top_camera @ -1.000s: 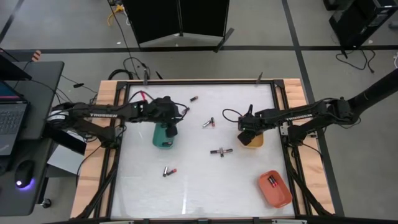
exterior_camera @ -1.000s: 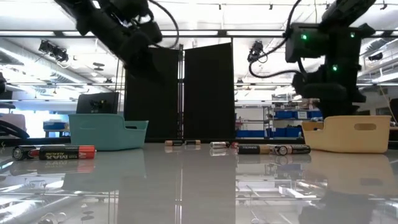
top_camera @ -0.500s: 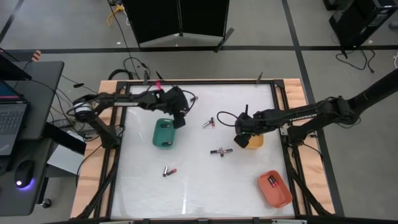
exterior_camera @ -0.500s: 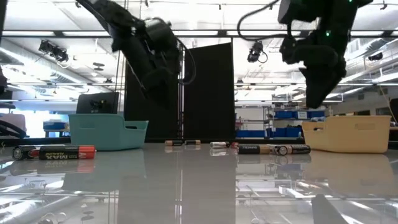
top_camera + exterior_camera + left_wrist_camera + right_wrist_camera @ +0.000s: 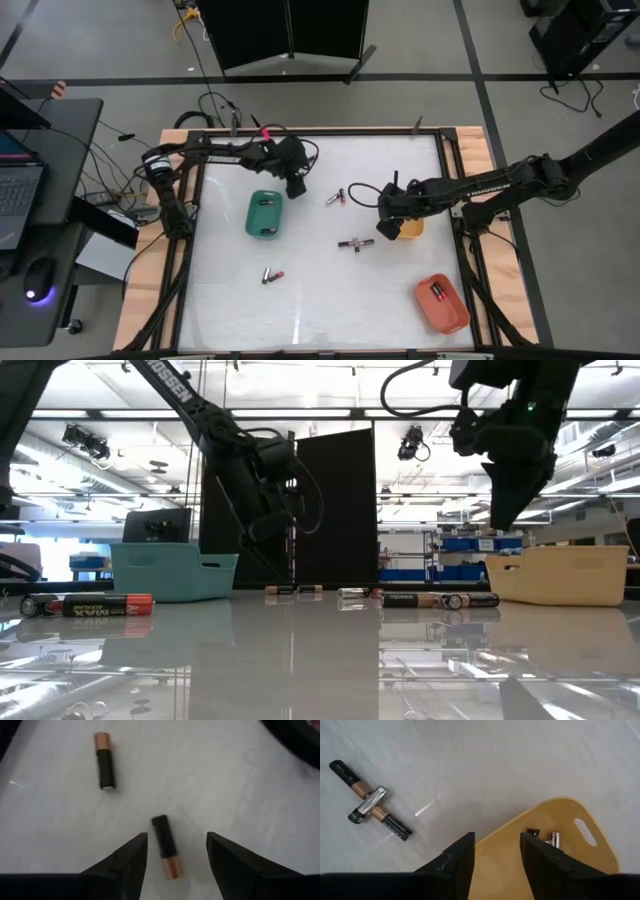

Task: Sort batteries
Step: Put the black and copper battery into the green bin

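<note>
Left gripper [image 5: 176, 851]: fingers spread wide, nothing between them, hovering upper centre-left of the high view, just right of the green tray.
Below the left gripper: one copper-ended battery [image 5: 165, 846] lies on the table right between the finger tips, untouched; a second battery [image 5: 104, 761] sits farther off.
Green tray [image 5: 264, 215]: left of centre, two dark cells inside.
Right gripper [image 5: 497, 855]: fingers parted, empty, poised over the rim of the yellow tray [image 5: 520, 851], right of centre in the high view.
Yellow tray contents: a silvery cell [image 5: 554, 840] and a small dark piece beside it.
Crossed batteries [image 5: 372, 807]: on the bare table well apart from the right gripper, a silvery one lying across a long black-and-copper pair.
Orange tray [image 5: 442, 303]: lower right, two batteries in it.
Loose pair [image 5: 272, 274]: lower left of centre, near neither gripper.
</note>
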Motion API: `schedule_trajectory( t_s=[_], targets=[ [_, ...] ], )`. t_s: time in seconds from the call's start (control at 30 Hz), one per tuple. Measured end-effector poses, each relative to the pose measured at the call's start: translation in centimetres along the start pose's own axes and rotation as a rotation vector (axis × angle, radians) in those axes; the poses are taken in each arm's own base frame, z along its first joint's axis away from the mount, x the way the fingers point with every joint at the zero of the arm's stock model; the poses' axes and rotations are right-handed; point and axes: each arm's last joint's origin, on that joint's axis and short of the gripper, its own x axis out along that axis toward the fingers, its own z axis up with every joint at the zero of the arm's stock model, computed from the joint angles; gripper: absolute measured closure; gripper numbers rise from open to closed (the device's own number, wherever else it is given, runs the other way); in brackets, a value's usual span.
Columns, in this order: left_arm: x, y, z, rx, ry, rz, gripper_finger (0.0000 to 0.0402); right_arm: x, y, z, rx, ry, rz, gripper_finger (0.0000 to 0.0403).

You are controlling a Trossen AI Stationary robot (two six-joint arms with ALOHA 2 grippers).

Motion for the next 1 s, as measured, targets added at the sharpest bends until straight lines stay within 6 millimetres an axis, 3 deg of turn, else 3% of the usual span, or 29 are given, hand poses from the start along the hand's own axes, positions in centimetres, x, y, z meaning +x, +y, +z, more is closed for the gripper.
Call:
schedule_trajectory(
  t_s=[0.27,0.77,0.87,1.0],
  targets=[
    [0.5,0.6,-0.1,-0.017,0.002,0.014,0.0164,0.0,0.0,0.0,-0.007,-0.012,-0.012,0.0236],
    [2.5,1.4,-0.8,-0.031,0.030,-0.008,0.0163,0.0,0.0,0.1,-0.010,-0.031,-0.024,0.0238],
    [2.5,1.6,-0.8,-0.034,0.031,-0.006,0.0173,0.0,0.0,0.2,-0.013,-0.037,-0.022,0.0238],
    [2.5,1.7,-0.8,-0.015,0.036,-0.006,0.0217,0.0,0.1,0.2,-0.029,-0.046,-0.013,0.0238]
  ],
)
